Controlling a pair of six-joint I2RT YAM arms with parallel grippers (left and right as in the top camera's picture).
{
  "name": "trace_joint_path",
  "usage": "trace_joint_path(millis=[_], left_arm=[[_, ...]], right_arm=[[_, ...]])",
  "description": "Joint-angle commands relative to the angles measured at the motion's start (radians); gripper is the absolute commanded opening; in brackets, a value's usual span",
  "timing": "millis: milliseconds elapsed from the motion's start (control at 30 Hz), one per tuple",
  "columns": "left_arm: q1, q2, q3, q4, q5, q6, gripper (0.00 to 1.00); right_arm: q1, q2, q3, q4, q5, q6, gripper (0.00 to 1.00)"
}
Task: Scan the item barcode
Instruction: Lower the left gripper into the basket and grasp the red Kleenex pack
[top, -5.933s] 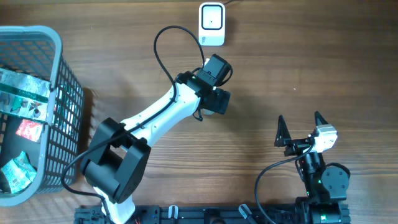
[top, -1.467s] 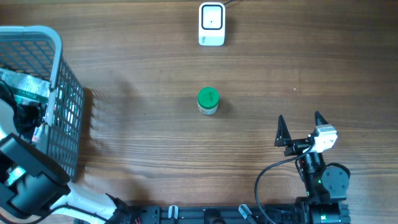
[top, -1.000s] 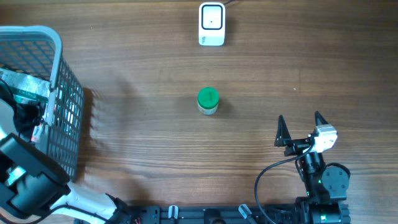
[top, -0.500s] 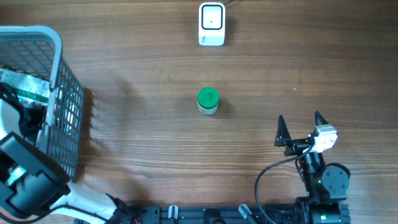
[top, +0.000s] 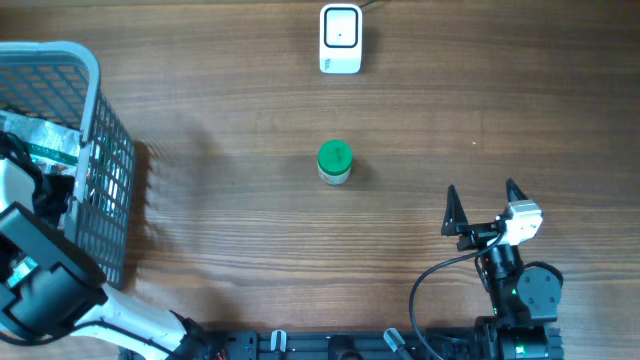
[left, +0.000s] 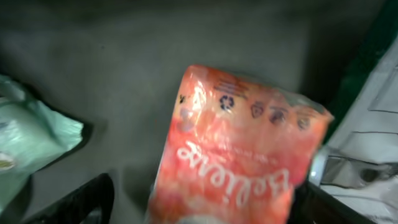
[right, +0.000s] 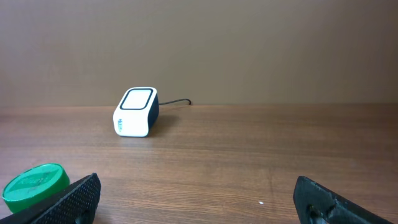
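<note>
Wood-grain worktop (top: 200, 120) fills the overhead view, with a grey plastic basket (top: 112, 180) at its left edge and a white barcode scanner (top: 340, 40) at the far side. A green-lidded jar (top: 334, 162) stands alone near the middle. The left arm (top: 40, 280) reaches down inside the basket.

The item in hand looks to be the orange-red pouch (left: 236, 155), which lies on the basket floor. The left jaws stand open astride it. Their dark fingers (left: 81, 199) flank its lower end, and floor shows between the left one and the foil, so nothing is gripped yet. The right jaws are spread wide and empty, well above the near right of the worktop.

A good pick would probably centre the pouch before closing, so both fingers meet it together and it does not pivot. Soft foil is likely to crumple, so a hold across the filled body should be safer than one on a seam. No barcode shows on this printed face, so the pouch may need turning once lifted.

A pale green packet (left: 31, 137) lies close on the left and silvery-white packaging (left: 367, 124) touches or overlaps the pouch's right edge, so either could snag. The basket walls call for a straight lift above the rim. From there to the scanner the worktop is bare except for the jar.
</note>
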Motion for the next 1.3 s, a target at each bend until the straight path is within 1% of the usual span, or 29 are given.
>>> trace_joint_path(millis=[0, 67, 100, 167, 233, 400, 467, 600, 667, 767, 933, 1000, 1100, 1233, 1267], left_arm=[[0.005, 0.061, -0.017, 0.003, -0.014, -0.003, 0.4], [0.005, 0.062, -0.017, 0.003, -0.013, -0.004, 0.19], [0.005, 0.059, -0.017, 0.003, -0.013, -0.004, 0.15], [0.005, 0.05, -0.017, -0.002, -0.013, -0.004, 0.15], [0.003, 0.021, -0.007, -0.021, 0.003, -0.004, 0.11], [0.003, -0.102, 0.048, -0.09, 0.079, -0.004, 0.11], [0.001, -0.195, 0.067, -0.118, 0.124, -0.004, 0.11], [-0.007, -0.38, 0.067, -0.122, 0.198, -0.004, 0.11], [-0.02, -0.454, 0.067, -0.122, 0.205, -0.004, 0.12], [-0.082, -0.595, 0.067, -0.126, 0.205, -0.003, 0.13], [-0.196, -0.705, 0.067, -0.125, 0.201, 0.0, 0.13], [-0.239, -0.746, 0.067, -0.117, 0.157, 0.0, 0.13], [-0.264, -0.794, 0.067, -0.093, 0.105, 0.004, 0.13], [-0.264, -0.851, 0.067, -0.061, 0.111, 0.028, 0.13], [-0.265, -0.874, 0.067, -0.048, 0.145, 0.059, 0.13]], right_arm=[[0.006, 0.0, -0.001, 0.005, -0.005, -0.009, 1.0], [0.006, 0.0, -0.001, 0.005, -0.005, -0.009, 1.0], [0.006, 0.0, -0.001, 0.005, -0.005, -0.009, 1.0], [0.006, 0.0, -0.001, 0.005, -0.005, -0.009, 1.0], [0.006, 0.0, -0.001, 0.005, -0.005, -0.008, 1.0], [0.006, 0.0, -0.001, 0.005, -0.005, -0.008, 1.0], [0.006, 0.0, -0.001, 0.005, -0.005, -0.008, 1.0], [0.006, 0.0, -0.001, 0.005, -0.005, -0.008, 1.0], [0.006, 0.0, -0.001, 0.005, -0.005, -0.009, 1.0], [0.006, 0.0, -0.001, 0.005, -0.005, -0.008, 1.0], [0.006, 0.0, -0.001, 0.005, -0.005, -0.009, 1.0], [0.006, 0.0, -0.001, 0.005, -0.005, -0.008, 1.0], [0.006, 0.0, -0.001, 0.005, -0.005, -0.009, 1.0], [0.006, 0.0, -0.001, 0.005, -0.005, -0.009, 1.0], [0.006, 0.0, -0.001, 0.005, -0.005, -0.008, 1.0]])
